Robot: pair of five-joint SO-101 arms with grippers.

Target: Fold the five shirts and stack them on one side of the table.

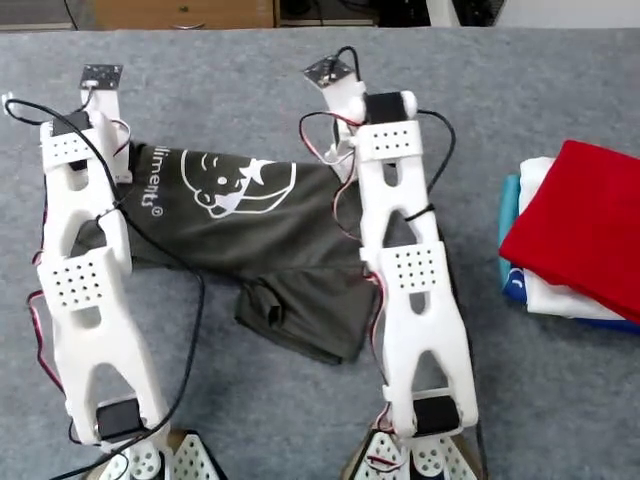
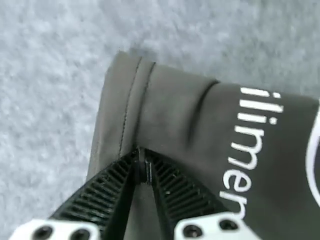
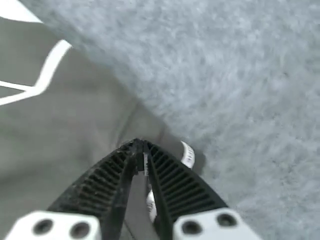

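A dark olive shirt (image 1: 250, 230) with a white print lies partly folded on the grey table between my two arms. In the left wrist view the left gripper (image 2: 142, 167) is shut, its tips pinching the shirt (image 2: 190, 115) close to a stitched hem at the corner. The right gripper (image 3: 140, 150) is shut on the shirt (image 3: 65, 130) at its edge, beside a small white label (image 3: 187, 155). In the high view the left gripper (image 1: 118, 160) sits at the shirt's far left corner and the right gripper (image 1: 345, 160) at its far right corner.
A stack of folded shirts (image 1: 575, 235), red on top of white and blue ones, lies at the table's right edge. Bare grey table (image 1: 230, 80) stretches beyond the shirt. A wooden cabinet (image 1: 185, 12) stands behind the table.
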